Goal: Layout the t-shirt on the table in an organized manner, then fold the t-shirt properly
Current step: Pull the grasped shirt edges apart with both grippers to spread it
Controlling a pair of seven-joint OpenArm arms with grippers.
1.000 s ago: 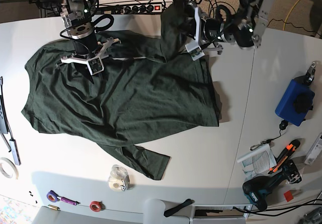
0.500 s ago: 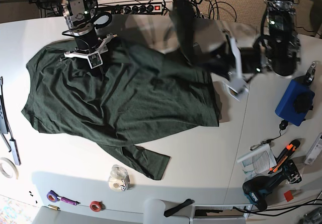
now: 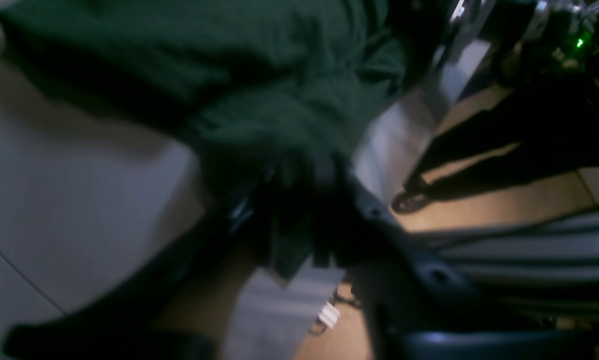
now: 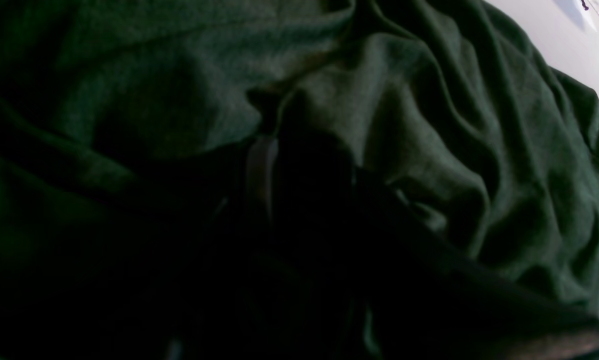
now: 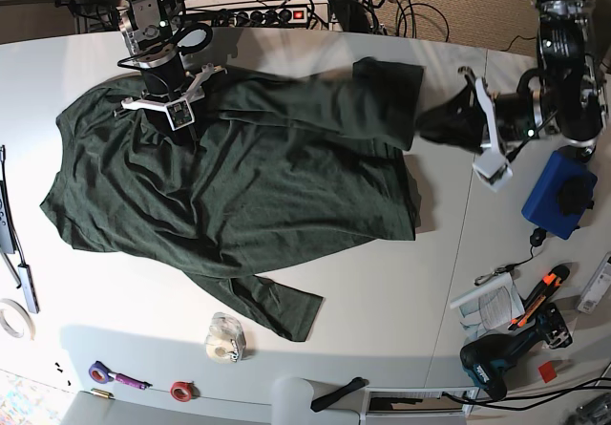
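Most of the layout is looking done, by my reading: the t-shirt is lying spread over the left half of the table, still wrinkled, with one sleeve trailing toward the near edge and no fold yet started. Going left to right in the base view, the right gripper is hovering over the shoulder area; its wrist view is showing only dark cloth around the jaws, so whether it is pinching fabric I cannot tell. At the right, the left gripper is hovering past the other sleeve. Its blurred wrist view is showing a green scrap between the jaws, so it is apparently gripping cloth, a detail the base view is missing.
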